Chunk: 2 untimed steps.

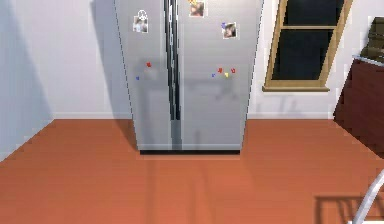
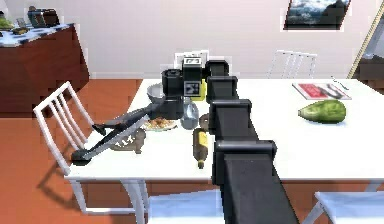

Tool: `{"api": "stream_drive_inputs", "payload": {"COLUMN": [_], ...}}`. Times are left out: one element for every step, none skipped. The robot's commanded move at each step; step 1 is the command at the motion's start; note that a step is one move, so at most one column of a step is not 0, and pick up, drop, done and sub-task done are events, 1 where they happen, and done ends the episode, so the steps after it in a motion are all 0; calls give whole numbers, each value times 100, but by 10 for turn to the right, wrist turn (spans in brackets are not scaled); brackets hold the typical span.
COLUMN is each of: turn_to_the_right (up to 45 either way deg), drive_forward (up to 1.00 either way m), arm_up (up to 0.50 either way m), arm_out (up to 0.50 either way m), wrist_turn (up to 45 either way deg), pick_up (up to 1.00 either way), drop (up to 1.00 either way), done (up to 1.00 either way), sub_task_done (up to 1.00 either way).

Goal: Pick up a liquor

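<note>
Liquor: amber bottle [image 2: 200, 146] on the white table [image 2: 300, 150], just beside the arm bar, near a plate of food [image 2: 155, 126]. Gripper [image 2: 92, 145] points toward the table edge by a white chair [image 2: 60, 110], beyond the bottle; jaw state cannot be told, nor whether it holds anything. Advise retracting the arm, squaring the fingers on the bottle's body and keeping clear of the plate.

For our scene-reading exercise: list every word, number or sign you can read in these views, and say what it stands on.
Nothing here can be read.
Too small: the papers on the refrigerator.
Black marks, no legible letters: the white squares on the arm.
Too blurred: the magazine on the white table.
</note>
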Motion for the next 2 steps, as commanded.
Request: {"api": "stream_drive_inputs", "payload": {"turn_to_the_right": [0, 0], "drive_forward": [0, 0], "arm_up": [0, 0], "arm_out": [0, 0], "wrist_turn": [450, 450], "pick_up": [0, 0], "drop": [0, 0], "done": [0, 0], "sub_task_done": [0, 0]}}
